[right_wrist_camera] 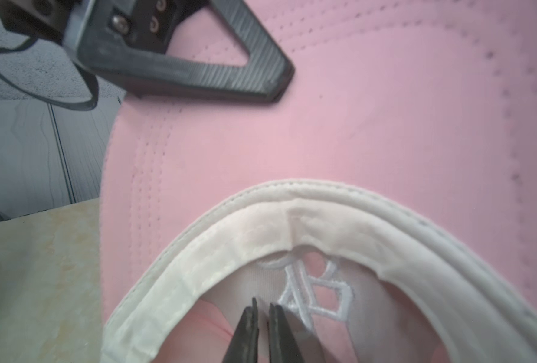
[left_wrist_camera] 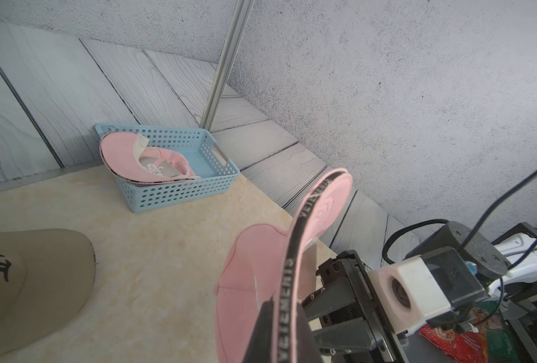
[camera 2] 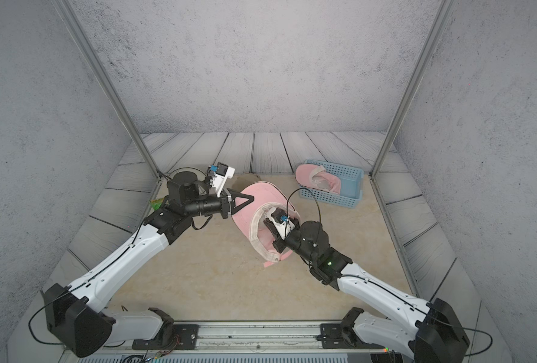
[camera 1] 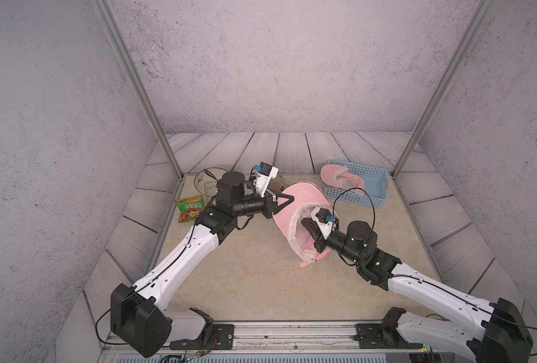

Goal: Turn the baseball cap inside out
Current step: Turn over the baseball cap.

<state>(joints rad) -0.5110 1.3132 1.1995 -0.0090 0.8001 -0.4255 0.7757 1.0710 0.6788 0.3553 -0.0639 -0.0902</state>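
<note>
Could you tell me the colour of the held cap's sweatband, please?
Cream-white sweatband, clearest in the right wrist view.

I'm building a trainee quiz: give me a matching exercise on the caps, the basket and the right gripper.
1 pink cap
2 tan cap
3 blue basket
4 right gripper

A lying on the table, ungripped
B holds a second pink cap
C tips inside the pink cap's crown
D brim clamped by left gripper

Pairs: 1-D, 2-A, 3-B, 4-C
</note>
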